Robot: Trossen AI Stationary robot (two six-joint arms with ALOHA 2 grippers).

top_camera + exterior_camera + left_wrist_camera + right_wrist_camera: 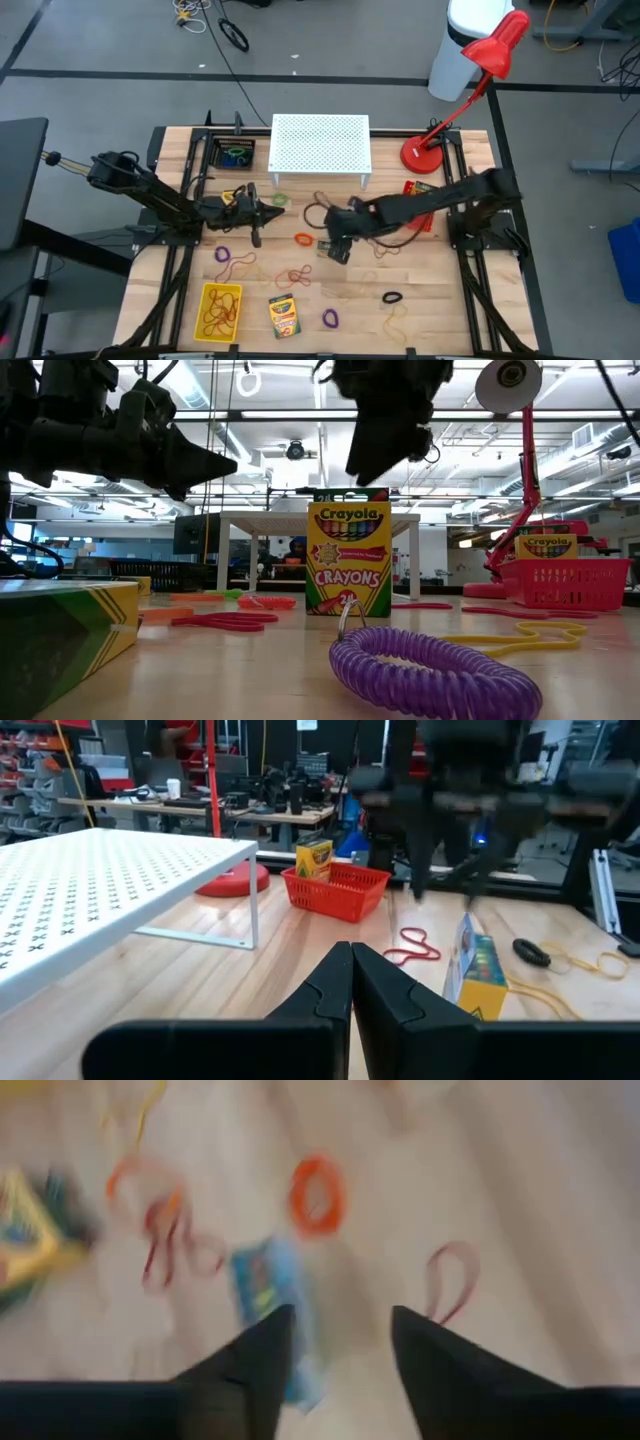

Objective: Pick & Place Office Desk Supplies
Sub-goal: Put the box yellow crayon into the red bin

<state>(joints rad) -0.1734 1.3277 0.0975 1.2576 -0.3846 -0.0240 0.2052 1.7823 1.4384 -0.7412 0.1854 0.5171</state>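
Fingers of the left gripper (352, 982) are pressed together with nothing between them, hovering above the wood table (440, 310) left of centre, in front of the white perforated stand (320, 143). Just beside that gripper lies a small green loop (279, 200), and nearer the front edge a purple loop (222, 255). At the front left, a yellow tray (219, 310) holds reddish rubber bands, and a crayon box (284, 315) lies flat beside it. Near the middle, an orange loop (303, 239) lies on the wood. The right gripper (340, 1342) has its fingers spread apart and empty, directly over an upright Crayola crayon box (348, 557); they do not touch it. Another purple loop (330, 318) lies near the front edge, a black loop (392, 297) further right. A red basket (575, 581) with another crayon box stands by the red desk lamp (470, 80).
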